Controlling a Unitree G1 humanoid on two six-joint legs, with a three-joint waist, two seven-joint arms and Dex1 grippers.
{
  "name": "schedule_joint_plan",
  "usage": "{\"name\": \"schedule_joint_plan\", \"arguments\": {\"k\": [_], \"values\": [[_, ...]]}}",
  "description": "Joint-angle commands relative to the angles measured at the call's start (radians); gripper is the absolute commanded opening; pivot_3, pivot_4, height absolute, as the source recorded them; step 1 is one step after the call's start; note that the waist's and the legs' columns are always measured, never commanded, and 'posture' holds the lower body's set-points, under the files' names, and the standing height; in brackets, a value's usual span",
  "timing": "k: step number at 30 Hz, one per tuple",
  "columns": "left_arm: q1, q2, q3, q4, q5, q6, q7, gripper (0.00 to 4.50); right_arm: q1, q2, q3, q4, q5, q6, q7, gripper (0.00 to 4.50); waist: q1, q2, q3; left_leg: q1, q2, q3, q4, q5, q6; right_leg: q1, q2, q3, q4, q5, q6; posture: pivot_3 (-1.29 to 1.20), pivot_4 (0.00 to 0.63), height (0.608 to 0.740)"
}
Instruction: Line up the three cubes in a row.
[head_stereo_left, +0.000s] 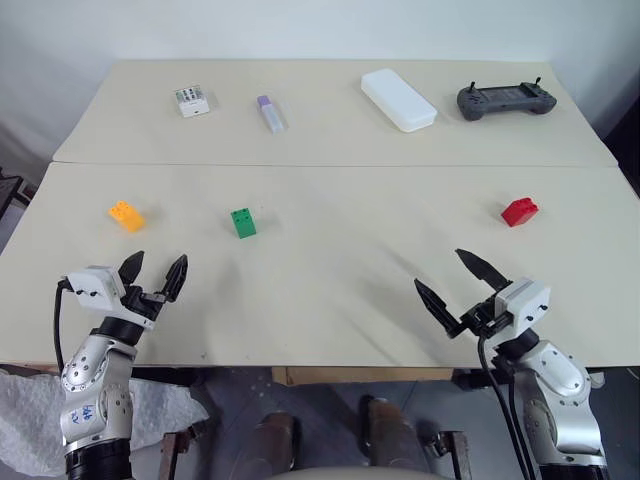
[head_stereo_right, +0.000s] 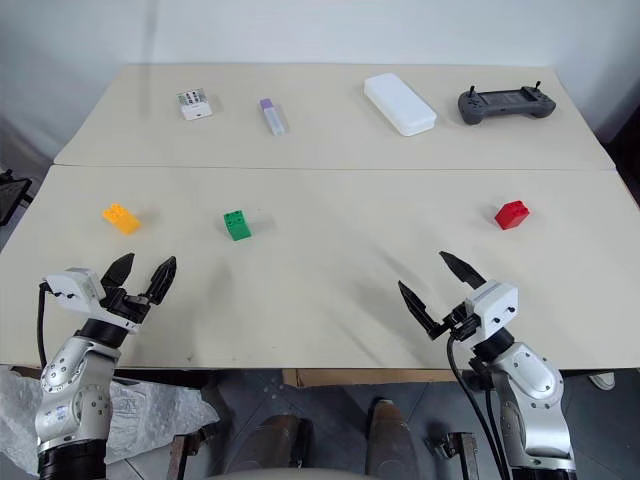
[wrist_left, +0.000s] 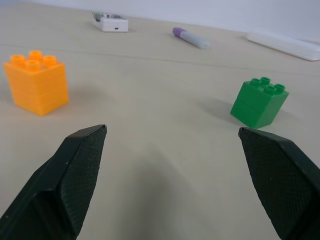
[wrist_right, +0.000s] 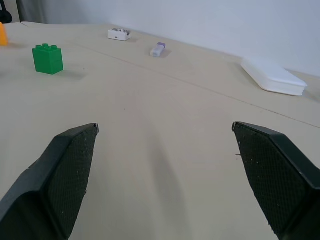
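Red cube (head_stereo_left: 519, 211), green cube (head_stereo_left: 243, 222), orange-yellow cube (head_stereo_left: 126, 215): three, scattered.

Both arms reach out low over the near edge of the worktop (head_stereo_left: 330, 330). The left claw (head_stereo_left: 154, 268) points forward, its two black fingers spread wide with nothing between them. The right claw (head_stereo_left: 458, 280) points forward and a bit toward the left, fingers also spread wide and empty.
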Motion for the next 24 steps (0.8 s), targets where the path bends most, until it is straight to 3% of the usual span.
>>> {"name": "schedule_joint_plan", "arguments": {"k": [1,8,16,20,24], "values": [[0.035,0.018,0.018,-0.073,-0.012,0.007,-0.009,4.49,-0.008,-0.008,-0.004,-0.022,0.023,0.001,0.01,4.5,-0.001,0.0,0.0,0.0,0.0,0.0,0.0,0.0,0.0,0.0,0.0,0.0,0.0,0.0,0.0,0.0,0.15,0.74],[0.089,0.081,0.017,-0.215,-0.196,0.114,-0.192,4.49,-0.032,-0.026,-0.066,-0.068,0.089,0.073,-0.024,4.5,0.0,0.0,0.0,0.0,0.0,0.0,0.0,0.0,0.0,0.0,0.0,0.0,0.0,0.0,0.0,0.0,0.15,0.74],[0.067,0.279,-0.152,-0.224,-0.111,0.059,-0.541,4.49,-0.031,-0.082,-0.293,-0.034,0.229,0.189,-0.1,4.5,0.002,0.002,-0.001,0.0,0.0,0.0,0.0,0.0,0.001,0.001,0.0,0.0,-0.003,0.0,-0.001,0.0,0.15,0.74],[0.004,0.304,-0.208,-0.214,-0.112,0.081,-0.597,4.49,-0.025,-0.113,-0.364,0.062,0.222,0.211,-0.102,4.5,0.0,0.003,-0.001,0.001,0.0,0.0,0.0,0.0,0.001,0.001,0.0,0.0,-0.004,0.0,-0.001,0.0,0.15,0.74],[-0.038,0.295,-0.236,-0.211,-0.115,0.106,-0.601,4.49,-0.054,-0.181,-0.354,0.155,0.162,0.224,-0.086,4.5,-0.002,0.003,-0.001,0.0,0.0,0.001,0.0,0.0,0.001,0.001,0.0,0.0,-0.001,0.0,-0.001,0.0,0.15,0.74]]}}
